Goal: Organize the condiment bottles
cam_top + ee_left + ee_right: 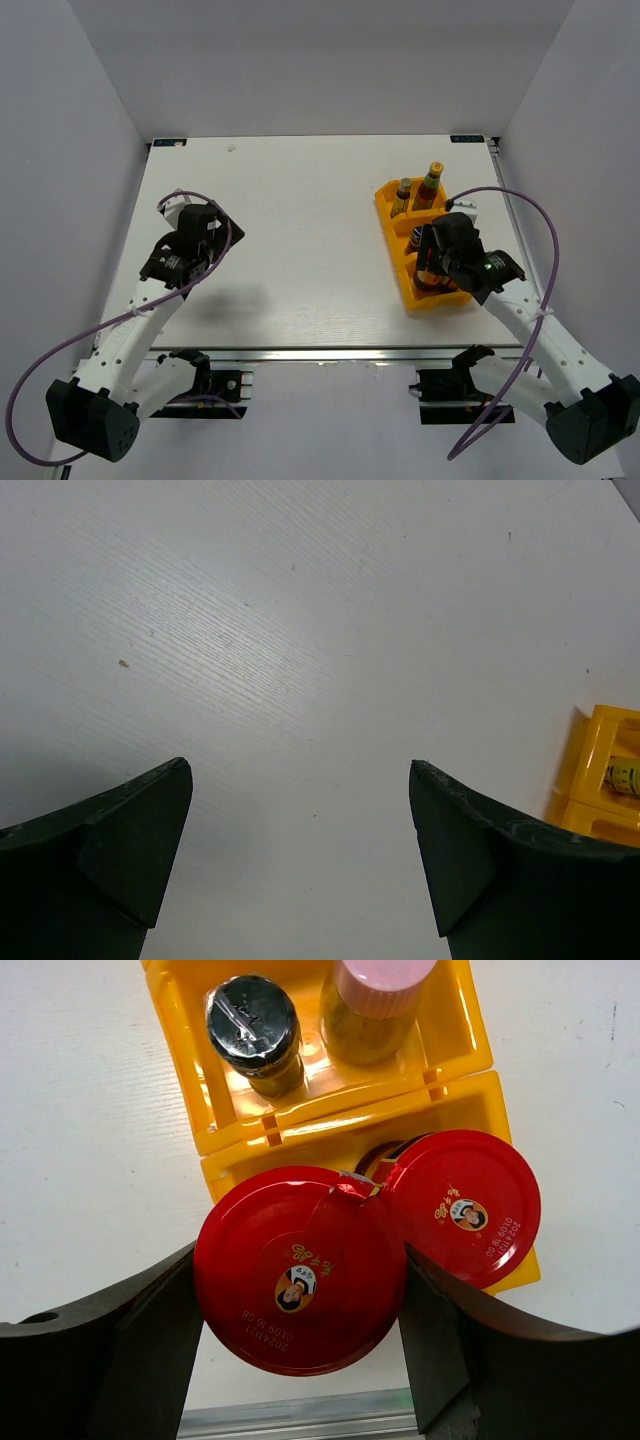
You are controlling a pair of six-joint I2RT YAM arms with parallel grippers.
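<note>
My right gripper [300, 1260] is shut on a squat red-lidded jar [298, 1272], its fingers against both sides of the lid, at the near compartment of the yellow tray [340, 1140]. The second red-lidded jar [465, 1210] stands in that compartment, touching the first. The grey-topped shaker [252, 1025] and the pink-capped bottle [375, 1000] stand in the middle compartment. In the top view the slim brown bottle [402, 195] and the yellow-capped sauce bottle [432, 185] stand in the far compartment. My left gripper [300, 770] is open and empty over bare table at the left [208, 225].
The yellow tray [398, 262] lies at the right of the white table, its near end close to the front edge. A corner of the tray [600, 780] shows at the right of the left wrist view. White walls enclose the table on three sides.
</note>
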